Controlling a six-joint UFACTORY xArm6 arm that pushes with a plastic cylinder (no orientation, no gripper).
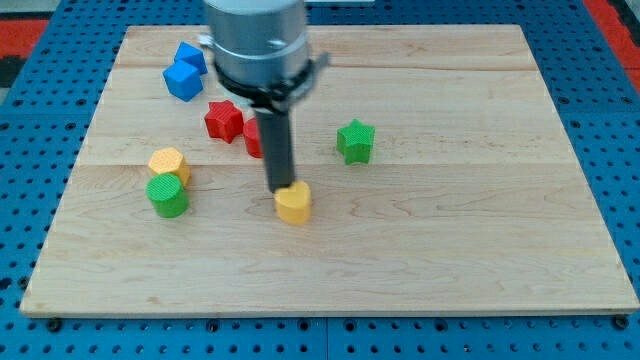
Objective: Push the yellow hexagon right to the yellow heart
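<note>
Pale wooden board (480, 250) on blue pegboard; dark rod with my tip (279, 190) touching the upper-left edge of the yellow heart block (294, 204) near centre; no pincer fitted. Yellow hexagon block (168, 163) well left of the heart, touching green cylinder (167, 195) below; flat-lying, long axis not discernible.

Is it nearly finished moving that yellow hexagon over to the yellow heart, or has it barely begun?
Barely begun, by the look of it. Nothing appears done: the yellow hexagon sits at the view's left, touching the green cylinder, well apart from the yellow heart. In hand: my tip is at the heart's upper left edge, not at the hexagon. Left: get to the hexagon's left side and push it right across the board to the heart.
</note>
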